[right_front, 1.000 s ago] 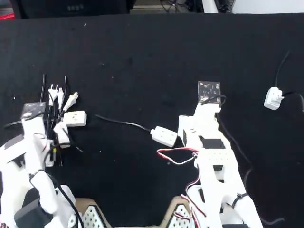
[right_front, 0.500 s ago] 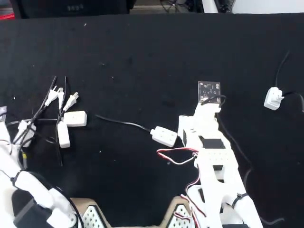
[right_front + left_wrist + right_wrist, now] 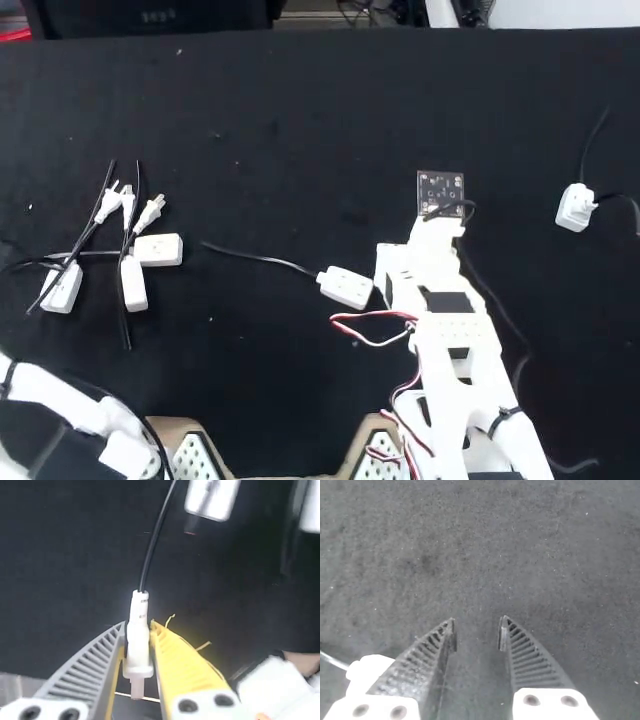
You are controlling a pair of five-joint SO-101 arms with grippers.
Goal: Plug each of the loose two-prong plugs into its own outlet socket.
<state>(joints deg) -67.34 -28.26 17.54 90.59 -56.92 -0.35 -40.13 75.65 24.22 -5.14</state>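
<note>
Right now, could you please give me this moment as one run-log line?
left hand: shut on white plug | right hand: open over black table | other plugs: three loose, one plugged in

A black felt-like table [image 3: 300,100] spreads beneath and ahead of the right gripper [image 3: 476,625]. Beyond the table's far edge from the gripper stand a dark bulky shape [image 3: 150,14] to its left and a pale surface [image 3: 565,12] to its right

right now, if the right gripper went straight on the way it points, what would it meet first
Probably the bare black table: nothing lies ahead of the open right gripper. The white socket sits off to one side, out of line. Depth is unclear.
</note>
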